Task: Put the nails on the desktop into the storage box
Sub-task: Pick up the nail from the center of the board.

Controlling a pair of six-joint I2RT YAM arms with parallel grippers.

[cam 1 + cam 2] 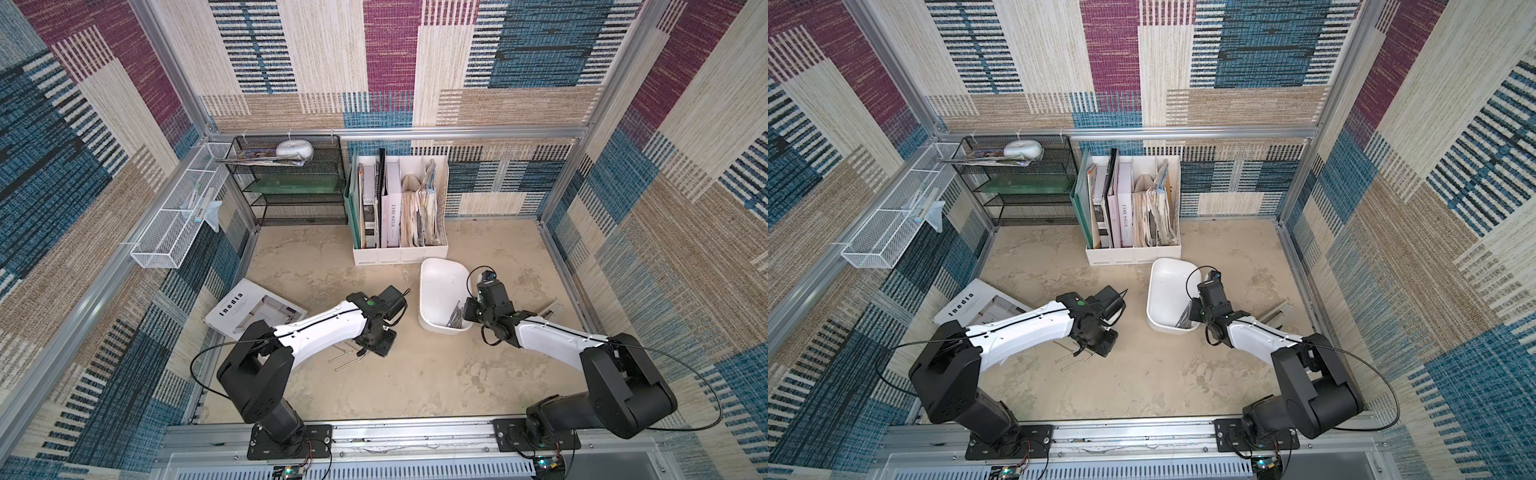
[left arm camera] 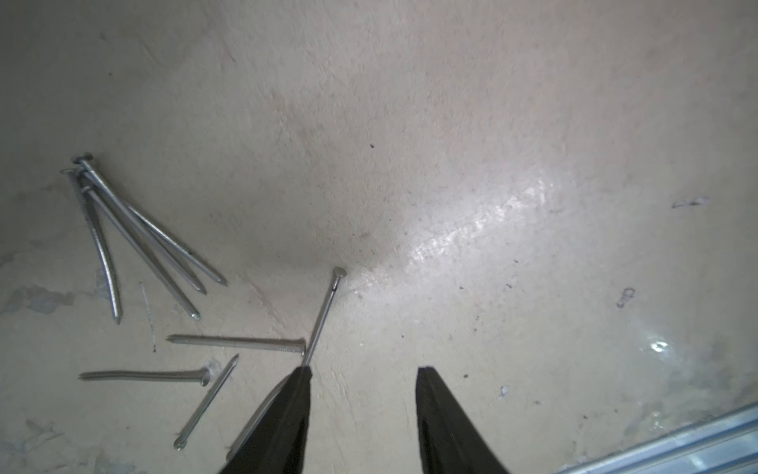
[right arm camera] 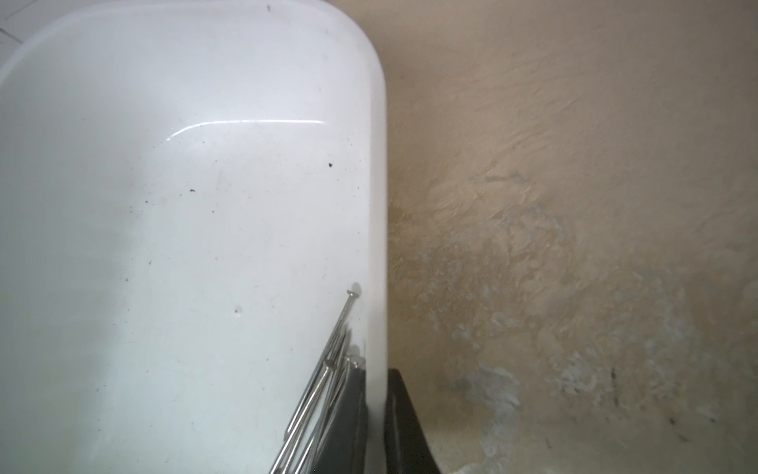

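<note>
Several loose nails [image 2: 135, 238] lie on the beige desktop [image 2: 451, 164], and in both top views they show beside my left arm [image 1: 345, 361] [image 1: 1073, 361]. My left gripper [image 2: 365, 369] hangs open just above the desktop with bare surface between its fingers. One nail [image 2: 326, 312] ends right at one fingertip [image 2: 301, 379]. The white storage box [image 1: 442, 286] [image 1: 1169, 282] holds several nails [image 3: 324, 381] [image 1: 455, 318] in its near corner. My right gripper [image 3: 377, 371] is shut on the box's side wall [image 3: 379, 246], one finger inside and one outside.
A magazine [image 1: 253, 311] lies flat at the left. A white file holder [image 1: 401, 208], a black mesh rack [image 1: 291, 183] and a white wire basket [image 1: 174, 220] stand along the back and left. A grey metal object [image 1: 550, 309] lies right of the box. An aluminium rail [image 2: 676, 443] borders the desktop.
</note>
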